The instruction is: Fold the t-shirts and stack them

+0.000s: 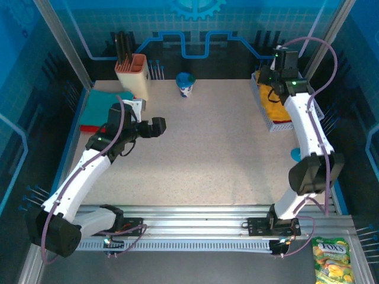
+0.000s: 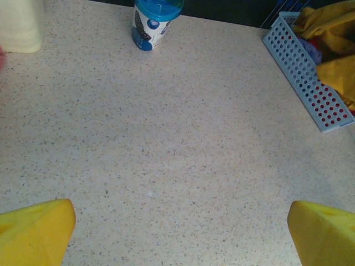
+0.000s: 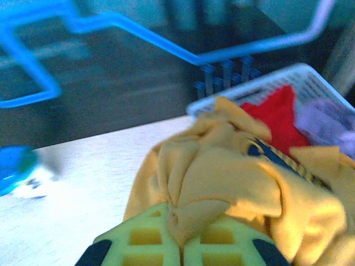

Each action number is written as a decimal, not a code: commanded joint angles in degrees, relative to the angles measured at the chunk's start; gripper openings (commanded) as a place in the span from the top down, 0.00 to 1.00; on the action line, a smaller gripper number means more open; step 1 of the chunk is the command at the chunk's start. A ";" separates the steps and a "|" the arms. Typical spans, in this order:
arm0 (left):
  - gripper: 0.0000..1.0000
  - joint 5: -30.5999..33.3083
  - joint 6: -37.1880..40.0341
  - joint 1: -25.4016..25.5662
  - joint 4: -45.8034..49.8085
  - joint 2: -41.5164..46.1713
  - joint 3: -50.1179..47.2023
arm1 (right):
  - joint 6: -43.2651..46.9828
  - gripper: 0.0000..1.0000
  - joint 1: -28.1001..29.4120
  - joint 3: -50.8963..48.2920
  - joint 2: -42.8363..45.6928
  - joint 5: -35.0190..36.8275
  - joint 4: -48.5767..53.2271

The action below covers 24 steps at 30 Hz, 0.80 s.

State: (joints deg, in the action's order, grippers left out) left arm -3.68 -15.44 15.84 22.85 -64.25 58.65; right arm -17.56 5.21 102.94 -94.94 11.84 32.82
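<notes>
My left gripper (image 1: pixel 155 126) hung over the table (image 1: pixel 219 148) with its jaws wide apart. Farther off, my right gripper (image 3: pixel 180 244) was clamped on a fold of the mustard-yellow t-shirt (image 3: pixel 222 183), heaped in the white mesh basket (image 3: pixel 310 77) beside the red t-shirt (image 3: pixel 277 116).

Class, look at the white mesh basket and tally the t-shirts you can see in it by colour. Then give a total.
mustard-yellow t-shirt: 1
red t-shirt: 1
lavender t-shirt: 1
Total visible in the white mesh basket: 3
</notes>
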 commanded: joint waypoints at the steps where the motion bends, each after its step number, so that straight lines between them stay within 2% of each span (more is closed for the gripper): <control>1: 0.01 -1.80 -2.03 0.42 2.62 1.57 0.14 | 3.46 1.00 4.12 -0.36 5.74 -7.41 3.21; 3: 0.01 -1.41 -2.94 0.42 2.77 2.48 -0.26 | 2.65 1.00 6.85 -0.63 8.41 -11.47 5.61; 6: 0.01 -1.49 -4.22 0.42 2.47 4.14 -1.16 | 2.07 1.00 11.20 -2.05 11.99 -13.37 8.60; 8: 0.03 -1.40 -4.73 0.42 2.36 4.96 -1.69 | -0.06 1.00 12.09 -4.20 13.80 -19.63 9.08; 14: 0.18 -2.08 -5.92 0.40 2.20 4.64 -1.70 | -5.82 0.92 13.51 -12.02 16.67 -33.93 8.01; 16: 0.20 -3.34 -7.04 0.42 0.80 4.07 -2.62 | -5.76 0.88 13.36 -14.62 16.24 -33.79 8.63; 20: 0.27 -6.02 -8.76 0.51 -0.53 1.59 -4.79 | -4.47 0.89 10.53 -17.49 11.40 -32.37 13.22; 21: 0.27 -6.39 -9.02 0.76 -0.55 1.15 -5.22 | -4.11 0.85 9.62 -17.81 9.64 -31.26 14.52; 24: 0.27 -6.19 -10.18 2.96 -3.20 0.06 -8.03 | -2.53 0.64 7.54 -20.03 6.30 -24.31 16.06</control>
State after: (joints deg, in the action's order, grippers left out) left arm -7.62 -23.51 16.78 22.41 -63.26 52.99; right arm -21.30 14.85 84.79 -86.30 -17.02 44.99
